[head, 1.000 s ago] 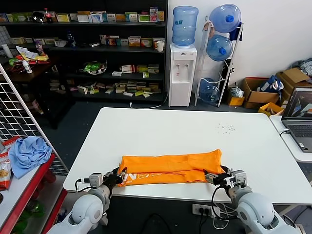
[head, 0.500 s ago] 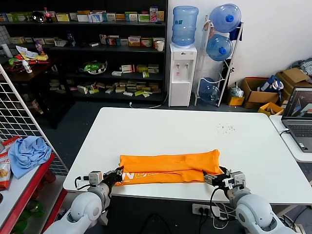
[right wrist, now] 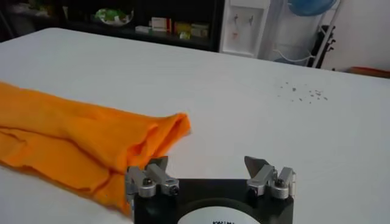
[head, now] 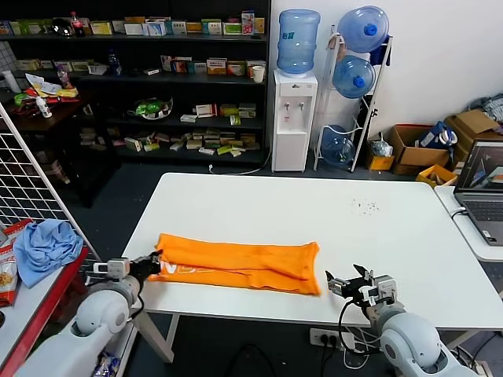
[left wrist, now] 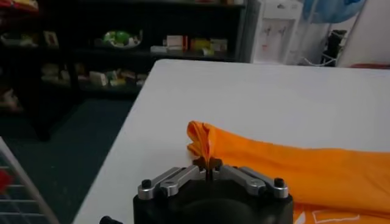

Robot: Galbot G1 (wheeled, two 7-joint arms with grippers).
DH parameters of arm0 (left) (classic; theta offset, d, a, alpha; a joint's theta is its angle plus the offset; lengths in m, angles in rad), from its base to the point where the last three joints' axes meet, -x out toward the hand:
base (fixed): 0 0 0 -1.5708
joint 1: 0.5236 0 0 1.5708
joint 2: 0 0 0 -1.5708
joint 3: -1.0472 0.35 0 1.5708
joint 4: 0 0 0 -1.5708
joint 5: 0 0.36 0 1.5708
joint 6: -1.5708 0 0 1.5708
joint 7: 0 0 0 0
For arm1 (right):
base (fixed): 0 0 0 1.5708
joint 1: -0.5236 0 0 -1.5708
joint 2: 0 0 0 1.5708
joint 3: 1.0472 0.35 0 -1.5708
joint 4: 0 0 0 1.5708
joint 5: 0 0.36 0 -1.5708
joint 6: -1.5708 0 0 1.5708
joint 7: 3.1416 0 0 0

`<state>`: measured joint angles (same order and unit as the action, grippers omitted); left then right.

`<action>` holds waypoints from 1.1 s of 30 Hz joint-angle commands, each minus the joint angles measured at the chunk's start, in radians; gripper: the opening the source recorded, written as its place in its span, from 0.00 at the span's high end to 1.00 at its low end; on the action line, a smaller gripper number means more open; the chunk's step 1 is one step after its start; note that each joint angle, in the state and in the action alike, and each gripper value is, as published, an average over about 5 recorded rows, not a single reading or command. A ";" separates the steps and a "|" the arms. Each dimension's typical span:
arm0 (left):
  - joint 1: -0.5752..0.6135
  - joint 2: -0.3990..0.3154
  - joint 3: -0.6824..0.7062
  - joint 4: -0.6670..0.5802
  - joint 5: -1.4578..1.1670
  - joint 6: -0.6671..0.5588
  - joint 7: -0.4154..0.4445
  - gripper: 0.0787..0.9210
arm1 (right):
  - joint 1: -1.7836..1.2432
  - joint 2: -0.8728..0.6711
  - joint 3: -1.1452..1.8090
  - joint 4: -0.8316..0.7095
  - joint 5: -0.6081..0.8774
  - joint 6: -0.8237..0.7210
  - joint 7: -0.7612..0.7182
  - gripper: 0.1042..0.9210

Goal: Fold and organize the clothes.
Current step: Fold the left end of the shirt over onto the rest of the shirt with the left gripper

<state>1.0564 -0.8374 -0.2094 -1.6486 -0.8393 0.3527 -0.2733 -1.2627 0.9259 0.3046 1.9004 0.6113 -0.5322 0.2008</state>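
Your left gripper (left wrist: 208, 172), jaws pinched on the folded bright orange soft-fabric T-shirt (head: 236, 265), has dragged it leftward along the white bench (head: 314, 212), clear of your wide-open, empty right gripper (right wrist: 209, 171), so refolding comes next.

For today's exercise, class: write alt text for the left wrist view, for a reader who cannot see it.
The left end effector is shut on a bunched corner of the orange T-shirt, which lies folded into a long band on the white table. A bit of white lettering shows on the shirt beside the end effector, and dark shelves of goods stand beyond the table.
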 commanded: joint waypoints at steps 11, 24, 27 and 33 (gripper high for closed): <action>0.023 -0.049 0.109 -0.293 -0.057 0.014 -0.105 0.96 | -0.006 0.078 0.051 -0.090 -0.229 0.287 0.014 0.12; -0.111 -0.254 0.337 -0.236 -0.079 0.005 -0.140 0.96 | -0.070 0.147 0.142 -0.098 -0.262 0.308 0.021 0.12; -0.141 -0.304 0.385 -0.201 -0.069 0.004 -0.141 0.96 | -0.075 0.158 0.151 -0.100 -0.269 0.306 0.021 0.12; -0.188 -0.414 0.457 -0.108 -0.037 0.002 -0.137 0.96 | -0.081 0.168 0.160 -0.103 -0.276 0.303 0.017 0.12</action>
<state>0.9481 -1.0731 0.0975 -1.8456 -0.8964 0.3564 -0.3986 -1.3307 1.0700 0.4375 1.8051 0.3633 -0.2524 0.2170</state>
